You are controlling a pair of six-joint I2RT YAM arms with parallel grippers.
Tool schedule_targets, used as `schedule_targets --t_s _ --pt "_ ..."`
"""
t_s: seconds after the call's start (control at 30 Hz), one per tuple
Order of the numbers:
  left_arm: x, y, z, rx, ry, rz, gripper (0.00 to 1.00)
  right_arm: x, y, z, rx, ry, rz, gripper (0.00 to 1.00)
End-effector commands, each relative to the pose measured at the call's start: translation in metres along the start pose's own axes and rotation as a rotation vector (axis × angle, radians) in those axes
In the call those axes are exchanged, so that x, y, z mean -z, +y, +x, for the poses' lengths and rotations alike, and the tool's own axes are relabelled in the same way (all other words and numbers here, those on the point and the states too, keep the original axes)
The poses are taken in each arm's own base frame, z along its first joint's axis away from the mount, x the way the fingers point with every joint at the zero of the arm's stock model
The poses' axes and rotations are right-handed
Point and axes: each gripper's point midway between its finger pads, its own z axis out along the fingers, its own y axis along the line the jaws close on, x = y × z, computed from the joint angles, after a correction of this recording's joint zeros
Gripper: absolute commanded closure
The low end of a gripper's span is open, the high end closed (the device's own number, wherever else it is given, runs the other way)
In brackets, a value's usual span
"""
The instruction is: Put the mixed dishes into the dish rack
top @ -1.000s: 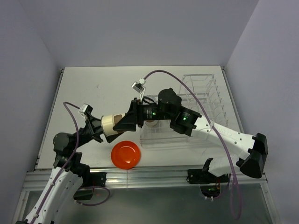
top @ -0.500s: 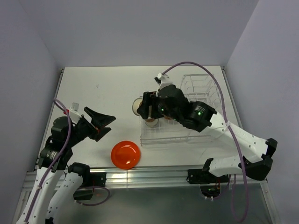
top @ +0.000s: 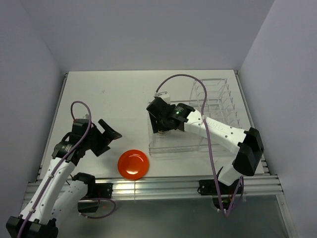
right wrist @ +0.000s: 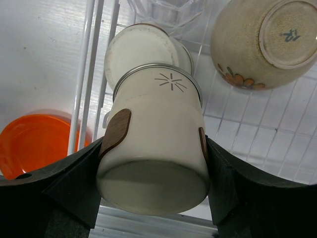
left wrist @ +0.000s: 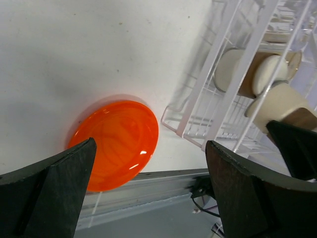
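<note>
My right gripper is shut on a cream cup with brown patches, held bottom toward the camera over the left end of the clear dish rack's basket. In the basket lie a second cup, the upturned beige bowl and the clear glass. The orange-red plate lies flat on the table near the front edge, left of the rack. My left gripper is open and empty, above and left of the plate.
The rack's tall plate slots stand at its back right. The metal rail runs along the table's front edge, just beyond the plate. Grey walls enclose the table on three sides.
The cup passed from my left gripper to my right one. My right gripper carried it right, over the rack basket. My left arm drew back left, open.
</note>
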Motion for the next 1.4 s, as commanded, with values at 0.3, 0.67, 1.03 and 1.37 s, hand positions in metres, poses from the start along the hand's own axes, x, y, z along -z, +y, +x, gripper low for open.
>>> schedule_targets --t_s 0.3,0.67,1.03,1.37 --pt "-0.022 0.016 0.003 -0.028 0.003 -0.018 0.02 -0.014 -0.038 0.001 -0.024 -0.008 0.138 1.0" --pt "-0.033 0.027 0.007 -0.022 0.019 -0.047 0.03 -0.002 -0.063 0.008 -0.049 -0.016 0.205 1.0" --pt "-0.036 0.031 0.01 -0.019 0.025 -0.048 0.03 0.005 -0.051 0.003 -0.038 -0.055 0.092 1.0" --pt "-0.042 0.034 0.01 0.0 0.023 -0.059 0.03 0.041 -0.038 -0.029 -0.04 -0.163 -0.003 1.0"
